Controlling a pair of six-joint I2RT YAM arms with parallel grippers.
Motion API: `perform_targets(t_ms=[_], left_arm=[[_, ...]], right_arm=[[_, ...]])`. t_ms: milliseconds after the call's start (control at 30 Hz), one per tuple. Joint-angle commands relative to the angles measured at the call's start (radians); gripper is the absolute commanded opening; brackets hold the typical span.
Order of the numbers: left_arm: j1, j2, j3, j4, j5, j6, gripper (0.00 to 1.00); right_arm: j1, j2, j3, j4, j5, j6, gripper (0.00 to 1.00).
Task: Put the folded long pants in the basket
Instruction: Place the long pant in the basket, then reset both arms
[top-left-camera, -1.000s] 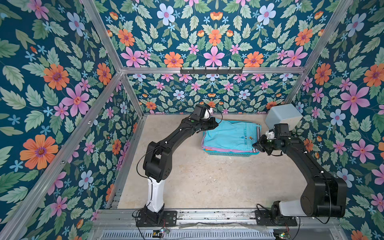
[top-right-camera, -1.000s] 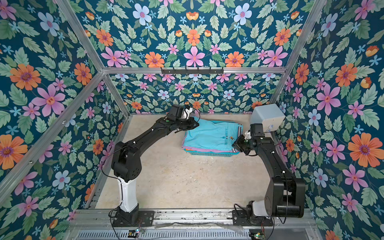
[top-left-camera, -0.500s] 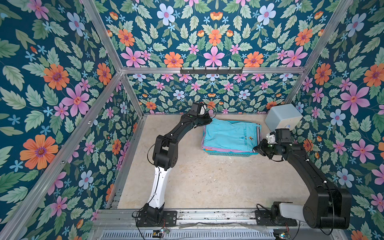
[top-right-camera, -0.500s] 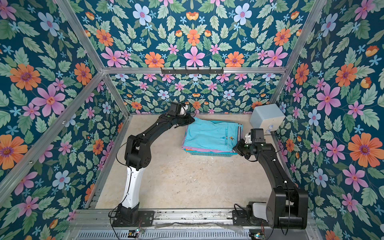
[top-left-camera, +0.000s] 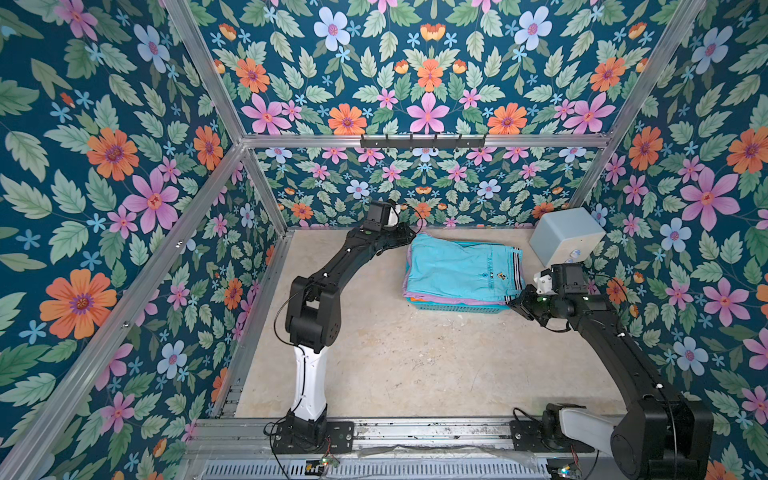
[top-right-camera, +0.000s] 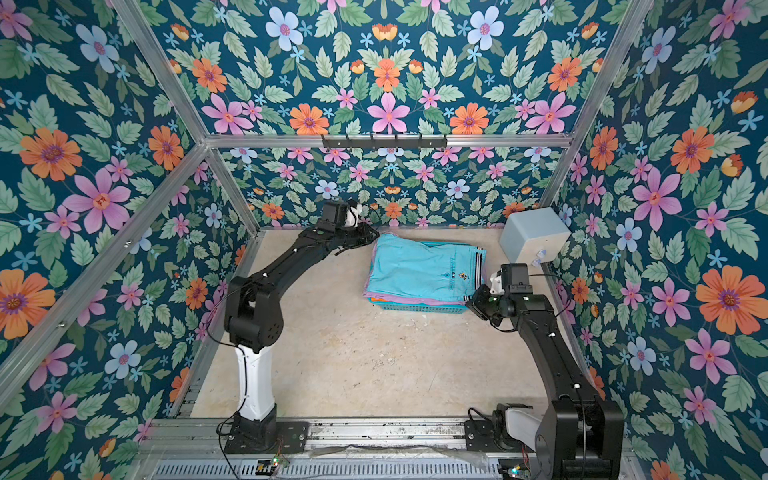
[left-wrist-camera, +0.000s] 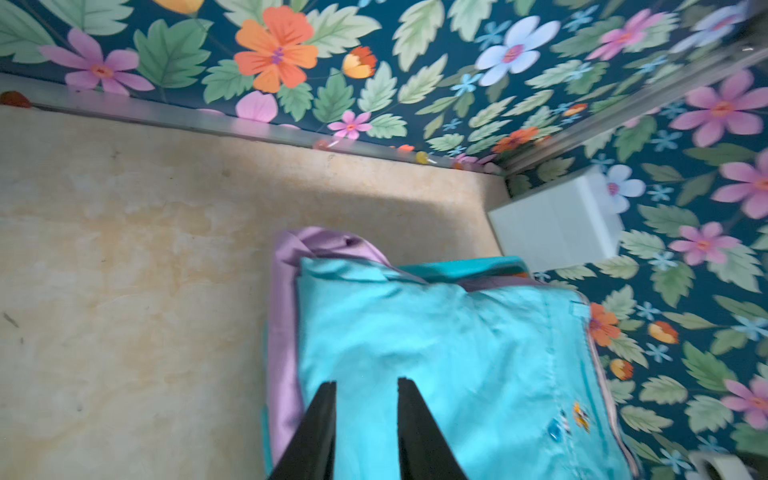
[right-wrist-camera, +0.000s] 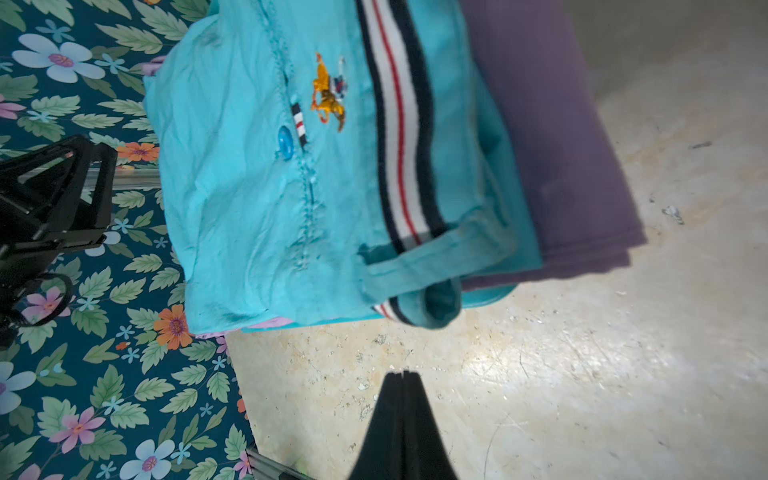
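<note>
**Left gripper** (left-wrist-camera: 365, 384): jaws parted with a clear gap, nothing pinched. The tips sit low over the edge of the turquoise pants (left-wrist-camera: 436, 353).

**Right gripper** (right-wrist-camera: 401, 376): jaws pressed together and empty, over the bare table (right-wrist-camera: 540, 374), just off the waistband corner of the same pair.

**Location of goods:** the turquoise pair tops a stack in the basket (top-left-camera: 453, 308). The lilac pants (right-wrist-camera: 540, 124) lie directly beneath it, and a sliver of orange shows lower down. A tan pair cannot be confirmed. By my reading the loading is done, or nearly so.

**Hazards noted:**
- The stack rises above the basket rim and spreads past it. The lilac cloth overhangs on two sides, so a nudge from either arm could slide the top pair off.
- The left tips are close to the cloth. A low or sideways retreat could catch a fold and drag it.
- A belt loop stands proud at the waistband corner, facing the right gripper, and may snag on any forward move.
- The grey-blue box (top-left-camera: 567, 235) stands near the right arm, and a wide swing could knock it
</note>
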Motion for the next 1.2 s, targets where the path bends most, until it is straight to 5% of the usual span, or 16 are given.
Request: perform_targets(t_ms=[0,100,300,400,533,567,600,733,867,1033,1100,1167], left_arm=[[-0.01,-0.17,-0.249,0.107,0.055,-0.019,0.26],[-0.01,-0.478,-0.614,0.267,-0.102,-0.033,0.34],[-0.01,-0.993,-1.042,0.201,-0.682,0.068,0.85],[-0.01,-1.12,-1.159,0.206,-0.9,0.15,0.89],[-0.01,-1.163,-1.262,0.277,-1.116,0.257,0.89],[-0.01,-1.161,-1.299,0.339,-1.134,0.31,0.88],[-0.009,-1.153,-1.338,0.409,-1.167,0.348,0.88],[-0.006,-1.034,-1.515,0.837,-1.17,0.537,0.9],[0.096,-0.762,-1.563,1.241,-1.037,0.532,0.91],[0.145,-0.542,-1.517,1.494,-0.918,0.677,0.92],[0.188,-0.461,-1.515,1.585,-0.854,0.673,0.92],[0.237,-0.459,-1.544,1.627,-0.837,0.611,0.93]], right_arm=[[0.009,-0.043,-0.007,-0.007,-0.004,0.003,0.03],[0.008,-0.136,-0.07,0.007,0.124,-0.005,0.16],[0.008,-0.338,-0.231,0.032,0.55,-0.083,0.67],[0.007,-0.474,-0.389,0.22,0.609,-0.22,0.79],[0.007,-0.651,-0.595,0.484,0.65,-0.379,0.79],[0.007,-0.682,-0.65,0.566,0.641,-0.419,0.8],[0.007,-0.701,-0.701,0.647,0.62,-0.453,0.99],[0.008,-0.648,-0.854,0.966,0.613,-0.502,0.99],[0.001,-0.422,-0.809,1.09,0.715,-0.447,0.99],[-0.034,-0.131,-0.696,1.198,0.746,-0.378,0.99],[-0.048,-0.045,-0.734,1.418,0.739,-0.372,0.99],[-0.05,-0.005,-0.697,1.387,0.767,-0.392,0.99]])
